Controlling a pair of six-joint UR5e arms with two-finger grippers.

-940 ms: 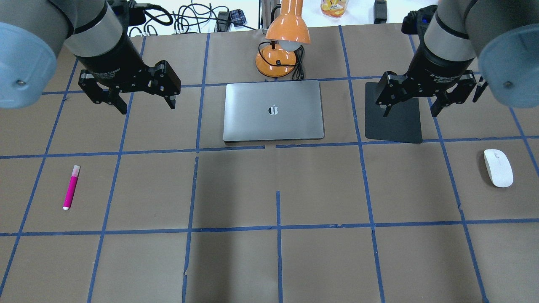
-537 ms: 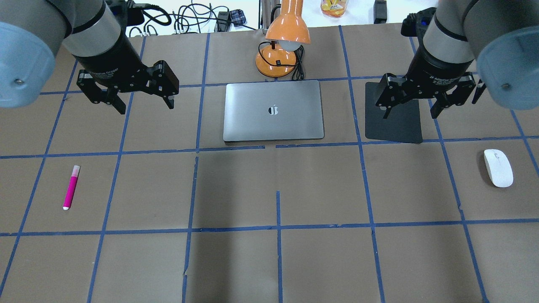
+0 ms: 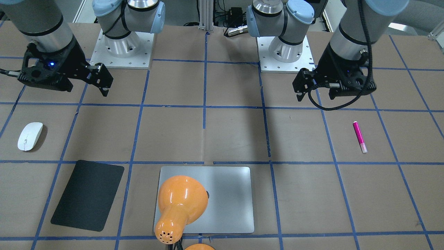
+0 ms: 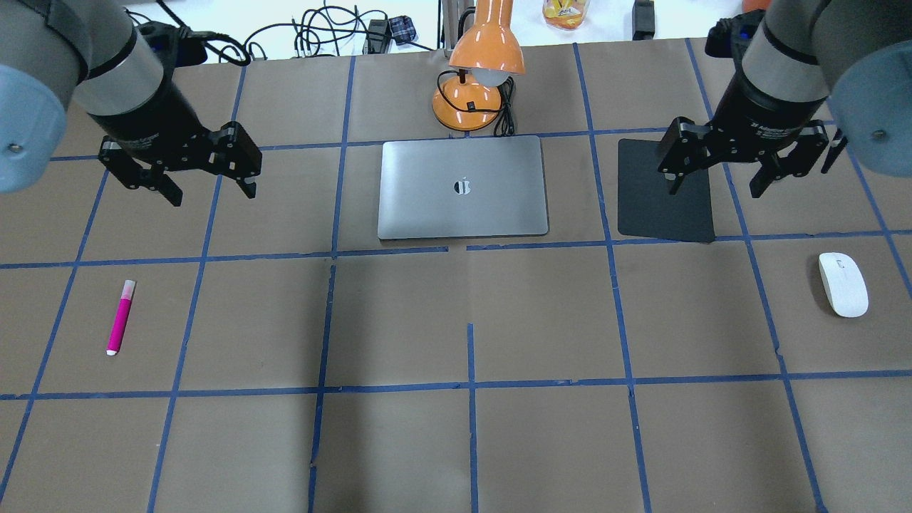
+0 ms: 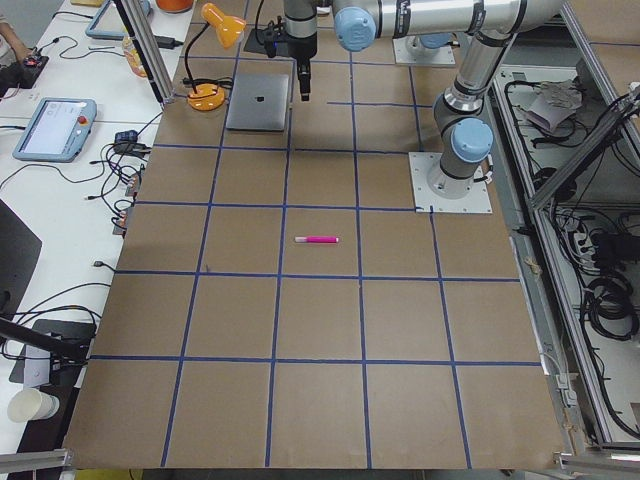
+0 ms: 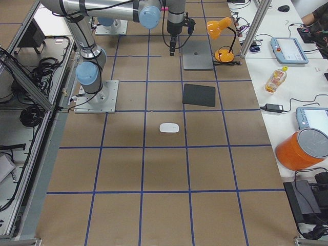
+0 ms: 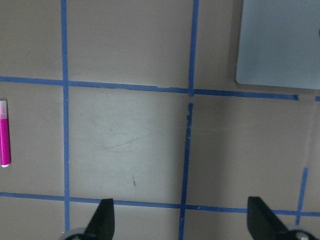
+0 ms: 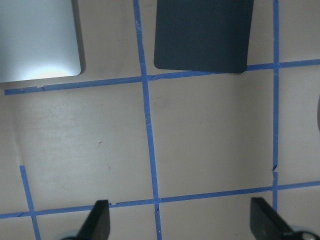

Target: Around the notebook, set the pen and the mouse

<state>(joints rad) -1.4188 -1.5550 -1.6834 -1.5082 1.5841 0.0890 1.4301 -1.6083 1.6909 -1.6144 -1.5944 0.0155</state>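
The magenta pen (image 4: 120, 318) lies flat on the table at the left, alone in its taped square. At the right lies the white mouse (image 4: 843, 284). The silver notebook (image 4: 463, 187) rests closed at the centre back. My left gripper (image 4: 211, 196) hovers open and empty to the left of the notebook, beyond the pen. In the left wrist view the pen (image 7: 4, 133) shows at the left edge and a notebook corner (image 7: 280, 42) at the top right. My right gripper (image 4: 713, 191) hovers open and empty over the right edge of the black mat, beyond the mouse.
A black mat (image 4: 666, 192) lies right of the notebook. An orange lamp (image 4: 474, 92) with its cord stands just behind the notebook. Blue tape lines grid the brown table. Cables and a bottle lie past the far edge.
My left gripper has moved left, away from the notebook. The right gripper has shifted a little to the right. Both stay open; pen and mouse have not moved.
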